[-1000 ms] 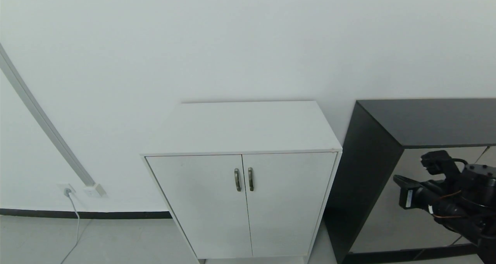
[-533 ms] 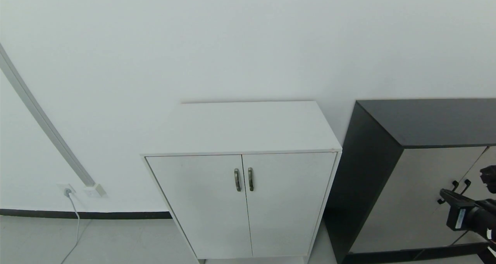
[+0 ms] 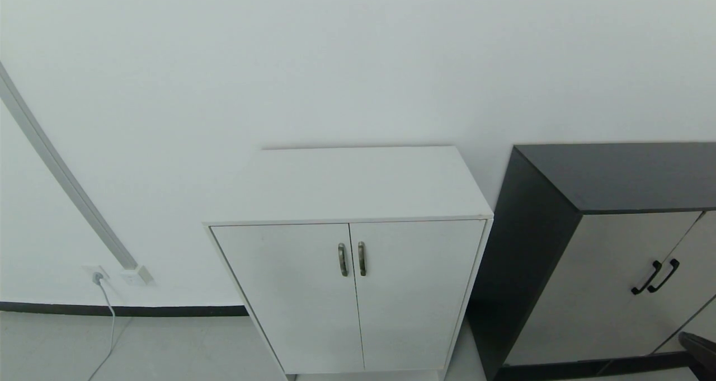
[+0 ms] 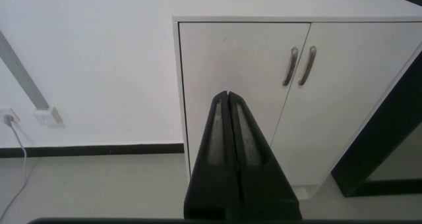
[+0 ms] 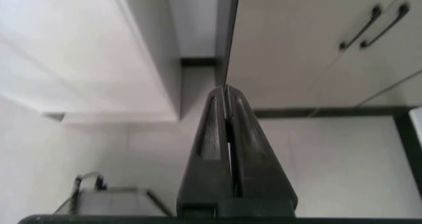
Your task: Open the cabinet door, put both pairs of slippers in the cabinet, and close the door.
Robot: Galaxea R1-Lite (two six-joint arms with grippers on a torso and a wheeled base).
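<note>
Squarely boxy, the white cabinet (image 3: 358, 182) bears curved metal handles (image 3: 342, 259).

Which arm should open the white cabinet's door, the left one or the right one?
Left, probably. The left fingers, shut, point at the white cabinet, with its handles ahead. The right fingers face the gap beside the black cabinet, away from those handles.

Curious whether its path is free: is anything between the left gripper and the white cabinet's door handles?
Nothing visible. The left gripper, shut, faces the white cabinet, with only open space between it and the door handles.
</note>
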